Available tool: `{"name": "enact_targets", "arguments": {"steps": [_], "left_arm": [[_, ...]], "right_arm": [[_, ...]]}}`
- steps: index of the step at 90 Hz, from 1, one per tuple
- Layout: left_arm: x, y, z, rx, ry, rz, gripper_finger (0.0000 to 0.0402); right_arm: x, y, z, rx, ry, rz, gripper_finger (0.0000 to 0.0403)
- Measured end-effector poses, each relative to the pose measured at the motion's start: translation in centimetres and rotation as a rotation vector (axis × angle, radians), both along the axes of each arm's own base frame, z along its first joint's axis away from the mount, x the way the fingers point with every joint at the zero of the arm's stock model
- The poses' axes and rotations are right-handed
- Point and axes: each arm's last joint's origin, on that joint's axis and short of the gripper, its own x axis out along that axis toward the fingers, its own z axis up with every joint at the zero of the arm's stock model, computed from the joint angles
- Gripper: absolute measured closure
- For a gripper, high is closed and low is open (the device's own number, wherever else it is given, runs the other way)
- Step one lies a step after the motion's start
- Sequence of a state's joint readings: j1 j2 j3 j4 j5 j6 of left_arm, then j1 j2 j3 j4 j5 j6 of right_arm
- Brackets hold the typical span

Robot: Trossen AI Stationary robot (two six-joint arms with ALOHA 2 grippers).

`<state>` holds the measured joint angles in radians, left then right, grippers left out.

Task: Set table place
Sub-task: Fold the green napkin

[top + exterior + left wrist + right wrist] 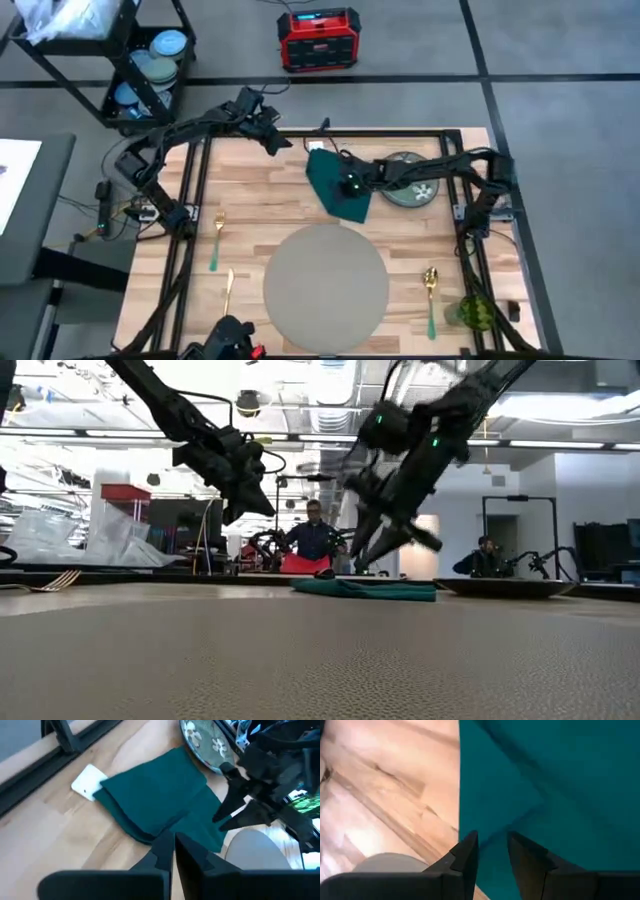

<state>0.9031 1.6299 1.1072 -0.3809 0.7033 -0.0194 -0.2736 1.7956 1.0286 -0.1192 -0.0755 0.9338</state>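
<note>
At the left edge of my table [260, 200] a gold fork with a green handle [216, 241] lies on the wood, and a second gold utensil [229, 290] lies nearer the front edge. My left pincer [272, 137] hangs over the table's far edge, beside the far corner of the dark green napkin [338, 184]; its fingers [185, 852] are pressed close together, with nothing between them. The round grey placemat [326, 286], the place I am setting, lies bare at the front middle of the table, just in front of the napkin and apart from both pincers. My right pincer [352, 184] hovers over the napkin, fingers [466, 854] slightly spread and clear of the cloth. Just to the right of it sits the flowered plate [410, 181]. Farther right, a gold spoon with a green handle [430, 300] lies beside the placemat, and a green glass [475, 312] stands at the front right corner.
</note>
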Motion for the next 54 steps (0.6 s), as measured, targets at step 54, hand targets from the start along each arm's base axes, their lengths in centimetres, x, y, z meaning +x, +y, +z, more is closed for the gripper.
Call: {"name": "enact_targets", "arguments": {"steps": [54], "left_arm": [[-0.14, -0.18, -0.18, -0.003, 0.02, -0.016, 0.0402]], "right_arm": [[0.08, 0.22, -0.9, 0.097, 0.022, -0.02, 0.0309]]}}
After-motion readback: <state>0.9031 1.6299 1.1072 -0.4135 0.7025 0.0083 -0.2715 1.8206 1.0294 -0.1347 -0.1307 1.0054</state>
